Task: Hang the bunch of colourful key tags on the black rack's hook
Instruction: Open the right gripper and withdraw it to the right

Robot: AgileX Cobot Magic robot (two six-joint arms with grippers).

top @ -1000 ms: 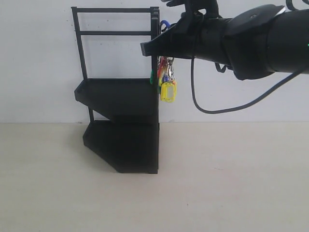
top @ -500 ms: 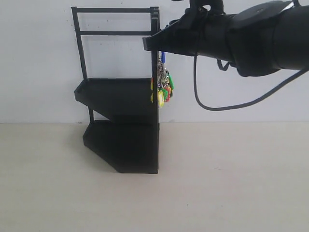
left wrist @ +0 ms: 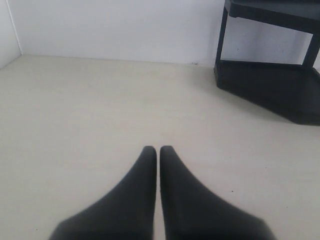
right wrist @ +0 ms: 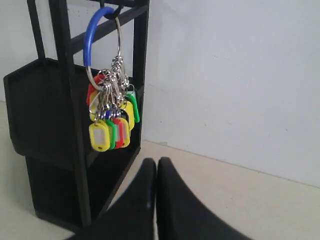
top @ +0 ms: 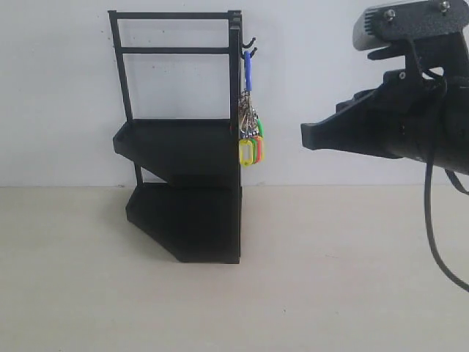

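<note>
The colourful key tag bunch [top: 250, 139] hangs by its blue-sleeved ring from a small hook [top: 251, 50] at the upper right corner of the black rack [top: 183, 191]. In the right wrist view the bunch [right wrist: 111, 117] dangles free beside the rack's post [right wrist: 67, 100]. My right gripper [top: 304, 137] is shut and empty, well to the right of the bunch and clear of it; its closed tips [right wrist: 156, 162] show below the tags. My left gripper [left wrist: 157, 150] is shut over bare table, with the rack's base [left wrist: 280, 90] off to one side. The left arm does not show in the exterior view.
The rack stands against a white wall [top: 58, 88] on a pale beige table [top: 330, 279]. A black cable [top: 432, 235] droops from the right arm.
My right gripper has let go of the ring, pulled back to the right and lower, and closed. The bunch now hangs alone from the hook.
</note>
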